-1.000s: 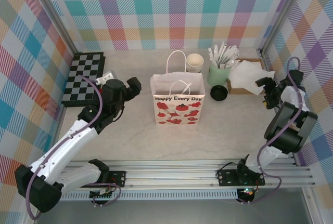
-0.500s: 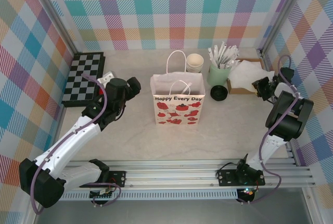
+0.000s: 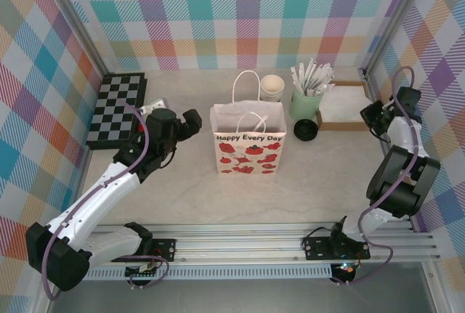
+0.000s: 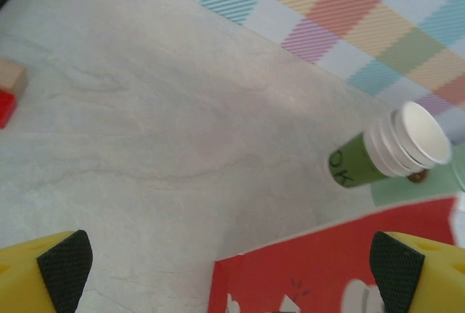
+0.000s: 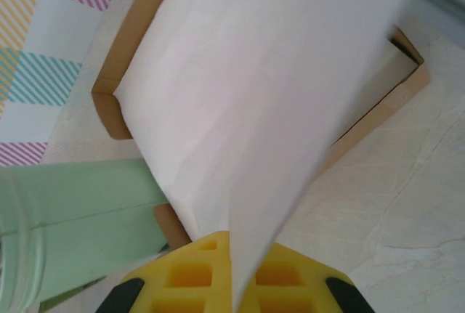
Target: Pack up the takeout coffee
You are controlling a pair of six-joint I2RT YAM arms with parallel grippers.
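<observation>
Jaws of right arm pinching thin white paper sheet [image 5: 269, 88] over cardboard tray [image 5: 120, 59], left jaws spread wide.

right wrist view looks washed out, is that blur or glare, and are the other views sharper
Right wrist view: the white sheet sits very near the lens, so it reads pale and featureless, soft rather than glaring; the cardboard box edge is crisper. Left wrist view: mildly soft, the stack of cups slightly fuzzy. Top external view: sharp, evenly lit, print on the paper bag readable.
</observation>
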